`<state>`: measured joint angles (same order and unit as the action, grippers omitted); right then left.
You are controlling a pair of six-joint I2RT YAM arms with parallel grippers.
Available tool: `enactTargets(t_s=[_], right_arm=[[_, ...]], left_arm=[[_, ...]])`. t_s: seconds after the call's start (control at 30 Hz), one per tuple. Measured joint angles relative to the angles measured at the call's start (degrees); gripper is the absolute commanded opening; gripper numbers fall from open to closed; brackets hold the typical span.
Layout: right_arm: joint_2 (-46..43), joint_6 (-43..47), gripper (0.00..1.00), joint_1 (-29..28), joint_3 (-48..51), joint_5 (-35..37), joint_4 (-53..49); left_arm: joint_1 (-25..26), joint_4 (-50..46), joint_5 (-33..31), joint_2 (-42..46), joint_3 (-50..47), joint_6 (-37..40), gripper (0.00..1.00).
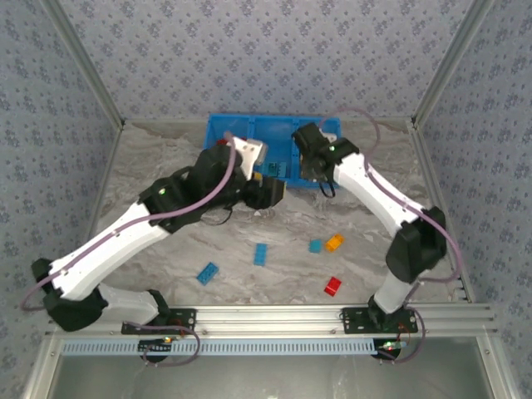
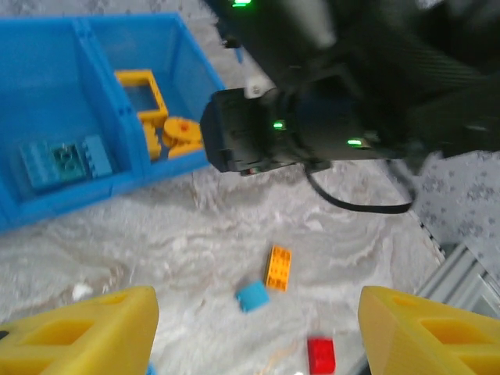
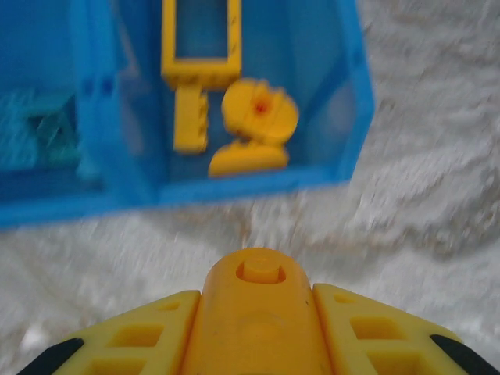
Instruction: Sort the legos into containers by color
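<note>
Left arm (image 1: 125, 233) reaching forward, left fingers (image 2: 86, 328) spread, right fingers (image 3: 148, 332) pinching orange brick (image 3: 254, 301) before blue tray (image 3: 258, 183)

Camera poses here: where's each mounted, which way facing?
Top external: above and behind the bases, looking down on the table; left arm and right arm show.
Left wrist: faces across the table toward the blue tray; its yellow fingers at bottom.
Right wrist: faces the tray; its fingers hold an orange brick.
Both wrist views share the yellow frame.
</note>
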<state>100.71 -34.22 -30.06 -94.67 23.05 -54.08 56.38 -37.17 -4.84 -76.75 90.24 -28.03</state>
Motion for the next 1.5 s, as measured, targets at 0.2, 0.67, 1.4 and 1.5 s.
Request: enactTargets(t_s=[0.2, 0.67, 1.4, 1.5], right_arm=[[18.23, 4.22, 0.22, 5.22, -16.98, 4.11, 0.22], [39.32, 5.77, 0.33, 7.48, -34.86, 9.70, -2.08], [33.05, 6.27, 0.51, 7.41, -37.29, 11.23, -5.11], [25.16, 6.71, 0.49, 7.15, -35.78, 10.73, -4.92]], left_arm=[[0.04, 5.35, -0.59, -7.63, 4.50, 0.59, 0.68], [2.69, 8.94, -0.98, -10.58, 3.28, 0.35, 0.68], [4.17, 8.63, -2.78, -10.23, 1.40, -0.48, 0.68], [4.15, 8.50, -2.58, -10.12, 1.05, -0.52, 0.68]])
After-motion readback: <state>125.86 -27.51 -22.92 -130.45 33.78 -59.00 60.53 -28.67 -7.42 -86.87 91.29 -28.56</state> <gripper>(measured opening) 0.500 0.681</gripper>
